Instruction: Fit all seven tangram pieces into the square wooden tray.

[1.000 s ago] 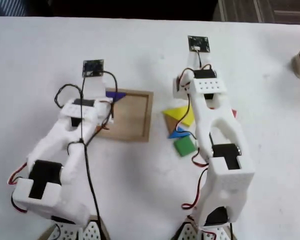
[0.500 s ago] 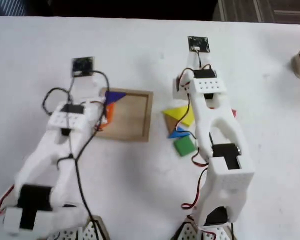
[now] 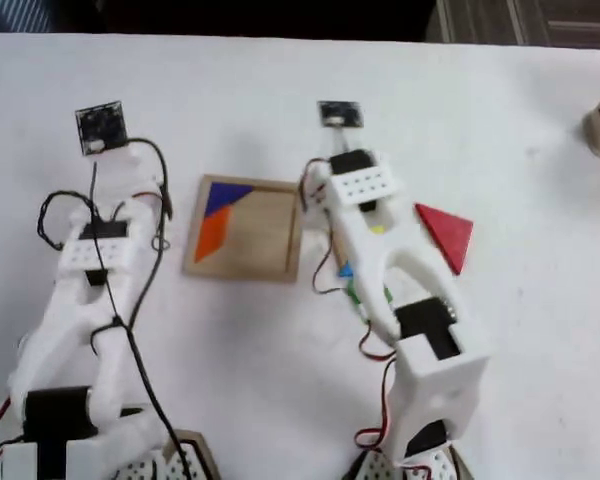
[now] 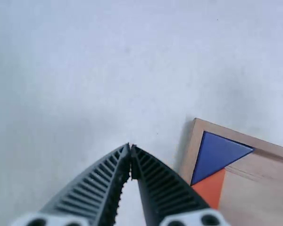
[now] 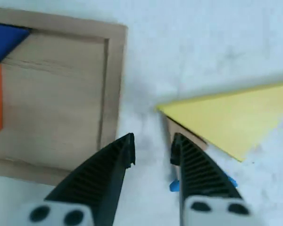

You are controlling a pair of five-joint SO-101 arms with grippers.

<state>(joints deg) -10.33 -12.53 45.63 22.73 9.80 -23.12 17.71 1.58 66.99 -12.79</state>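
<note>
Wood of the tray (image 4: 187,153) is seen in the left wrist view just to one side of the left gripper (image 4: 131,149), whose jaws are pressed tip to tip with nothing held between them. Bare white table (image 4: 85,70) lies ahead of them. A blue triangle (image 4: 217,151) is seated in the tray corner nearest the jaws, its long edge running diagonally across that corner. An orange piece (image 4: 210,188) is laid against part of that edge.

In the right wrist view the right gripper (image 5: 152,143) stands a little way open and empty, over the strip of table between the tray's rim and a yellow triangle (image 5: 226,117). The rim runs beside one jaw. The yellow triangle's sharp corner is pointed toward the tray and ends just ahead of the other jaw, with its long axis leading away from the tray. A tan piece (image 5: 185,133) is partly covered by it, and a light-blue piece (image 5: 173,187) shows beside that jaw.

In the high view the orange piece's long axis is seen running along the tray wall nearest the left arm (image 3: 90,290). A red triangle (image 3: 447,233) lies flat beyond the right arm (image 3: 380,250), well apart from the tray, its square corner pointed away from that arm.
</note>
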